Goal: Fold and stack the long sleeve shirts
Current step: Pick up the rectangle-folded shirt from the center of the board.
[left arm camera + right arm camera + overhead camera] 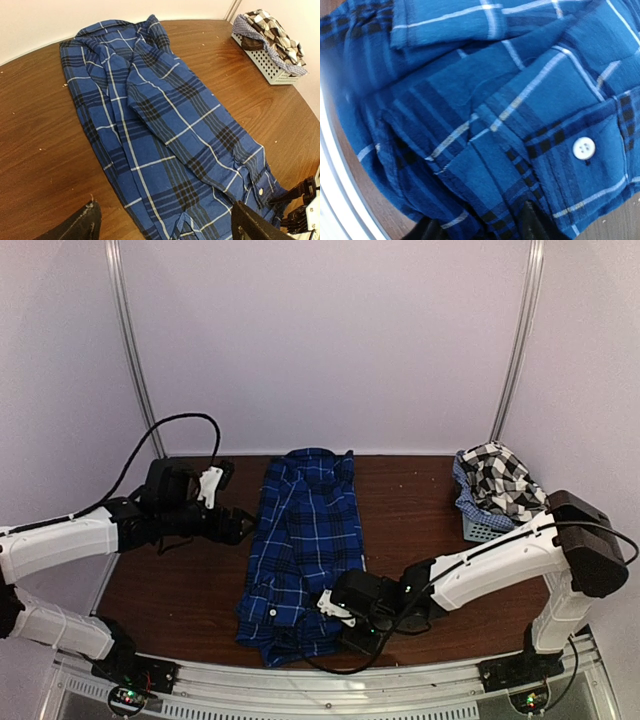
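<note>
Brown wooden surface (420,530), royal-blue plaid button-up shirt (305,550) lengthwise down its middle.
Bare wood either side. Black-and-white checked shirt (505,480) heaped in a pale mesh basket (478,530), far right corner. Left pincer (238,526), fingers apart, beside the left edge; right pincer (480,227) straddles the near hem, grip unclear.

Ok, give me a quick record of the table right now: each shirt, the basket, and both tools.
blue plaid shirt: laid lengthwise mid-table, a sleeve folded over it, collar at the far end
checked shirt: bunched in the basket, far right
left tool: open, just left of the blue plaid shirt
right tool: at the blue plaid shirt's near right corner; grip unclear
</note>
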